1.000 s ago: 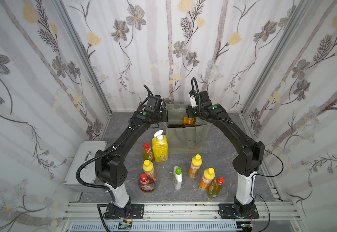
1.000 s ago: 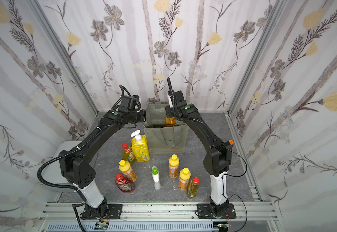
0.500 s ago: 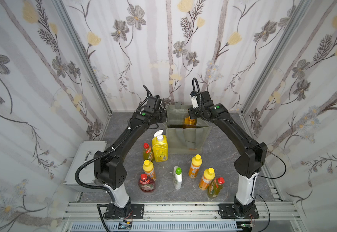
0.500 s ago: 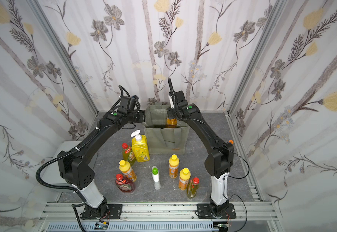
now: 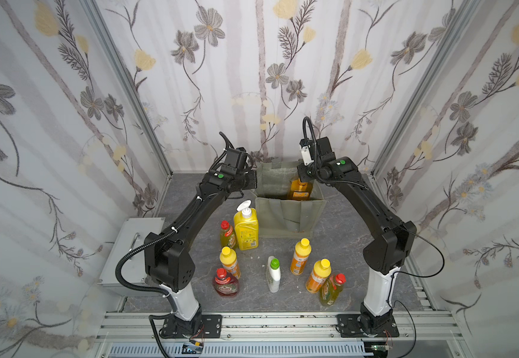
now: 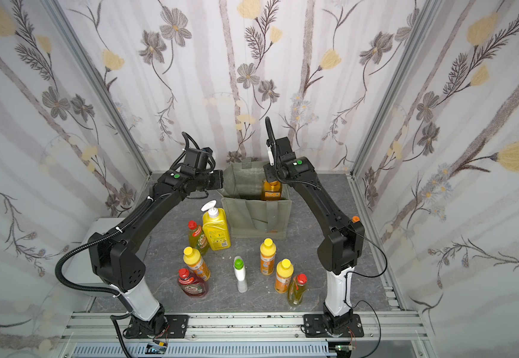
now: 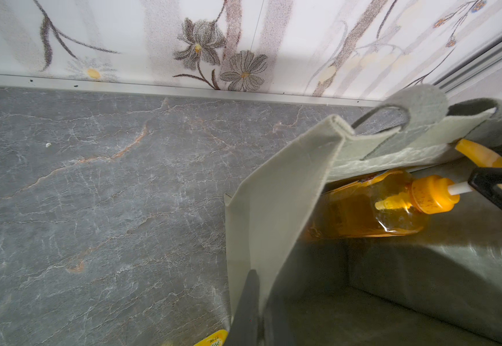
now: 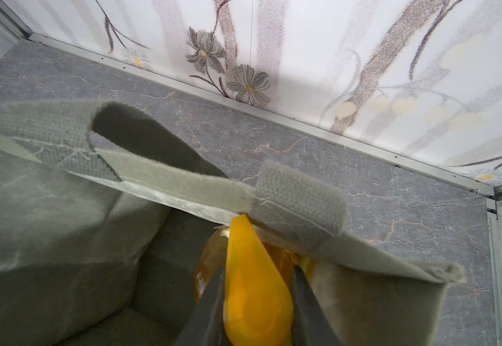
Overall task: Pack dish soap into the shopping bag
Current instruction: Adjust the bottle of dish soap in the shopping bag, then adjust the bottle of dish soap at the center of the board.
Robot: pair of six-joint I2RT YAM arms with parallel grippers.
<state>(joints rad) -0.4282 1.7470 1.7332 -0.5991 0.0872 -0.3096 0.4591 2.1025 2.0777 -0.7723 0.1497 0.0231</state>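
Observation:
The grey-green shopping bag point(image 5: 286, 217) point(image 6: 255, 217) stands open at the back of the table. My left gripper point(image 5: 253, 179) point(image 7: 260, 287) is shut on the bag's left wall, one finger outside and one inside. An orange pump bottle of dish soap point(image 5: 300, 189) point(image 6: 271, 190) point(image 7: 363, 209) sits inside the bag against its far right corner. My right gripper point(image 5: 303, 176) point(image 8: 257, 281) is shut on the bottle's orange pump head point(image 8: 255, 287). A big yellow pump bottle point(image 5: 245, 227) stands just left of the bag's front.
Several smaller bottles stand in front of the bag: a red-capped yellow-green one point(image 5: 227, 235), an orange one point(image 5: 229, 262), a red one point(image 5: 226, 283), a white green-capped one point(image 5: 273, 274), two more orange ones point(image 5: 300, 257) point(image 5: 318, 276). A grey metal box point(image 5: 134, 248) sits at the left.
The orange pump bottle has shifted slightly to the right in the bag with my right gripper. My left arm has barely moved and keeps its hold on the bag wall.

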